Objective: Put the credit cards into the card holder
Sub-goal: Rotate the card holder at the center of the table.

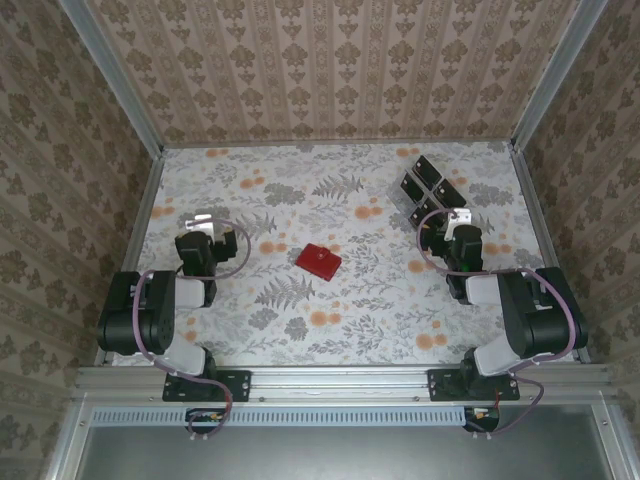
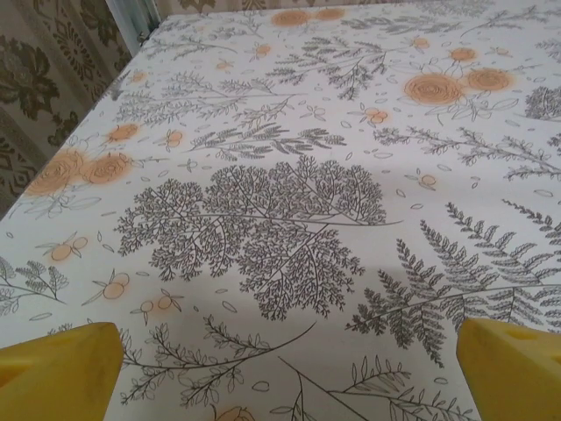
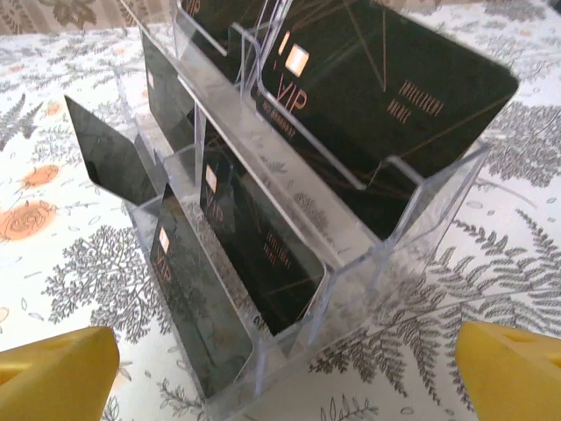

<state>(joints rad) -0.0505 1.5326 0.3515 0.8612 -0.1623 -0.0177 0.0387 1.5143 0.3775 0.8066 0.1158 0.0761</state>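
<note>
Just ahead of the wide-open, empty right end effector [image 3: 280, 381], the nearer one, credit cards [image 3: 263, 237] stand upright in a clear tray [image 3: 421, 180].

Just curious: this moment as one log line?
left gripper open; right gripper open at clear tray; credit cards in tray; card holder mid-table
</note>
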